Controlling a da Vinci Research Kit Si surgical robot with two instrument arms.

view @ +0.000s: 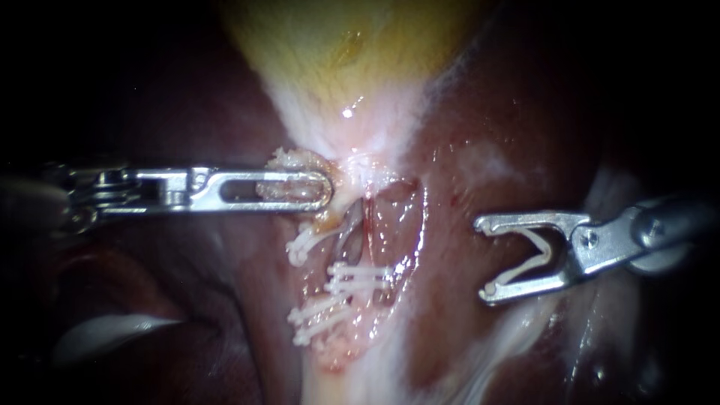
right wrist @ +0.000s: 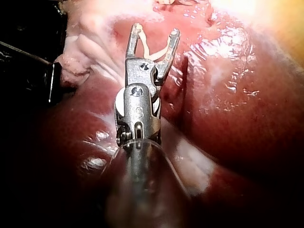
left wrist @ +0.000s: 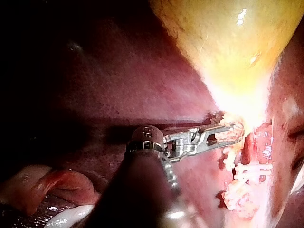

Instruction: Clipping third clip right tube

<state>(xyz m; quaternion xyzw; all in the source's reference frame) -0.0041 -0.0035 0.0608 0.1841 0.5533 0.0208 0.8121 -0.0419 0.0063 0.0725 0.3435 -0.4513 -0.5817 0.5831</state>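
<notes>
**Right tube in the open window, a fresh clip held off to its right**

The right tube [view: 369, 225] is a thin reddish strand running down through a window cut in the tissue just below the gallbladder's neck. A greyer tube [view: 349, 234] lies just beside it on the left. Two set clips [view: 360, 276] lie side by side across the tubes lower down. More white clips sit to the lower left and upper left of the window, though which tube each one holds cannot be told.

Well to the right of the window, over the dark red liver [view: 525, 97], the right instrument [view: 484, 257] [right wrist: 156, 29] has its jaws spread wide. A V-shaped white clip [view: 525, 271] [right wrist: 151, 52] is seated between them, touching both jaws, with its mouth towards the tubes but clear of all tissue.

The left instrument [view: 328, 191] [left wrist: 237, 130] comes in level. Its slotted jaws are clenched on pale frayed tissue [view: 296, 161] at the neck of the yellow gallbladder [view: 337, 45] [left wrist: 228, 42], just above the window.
</notes>
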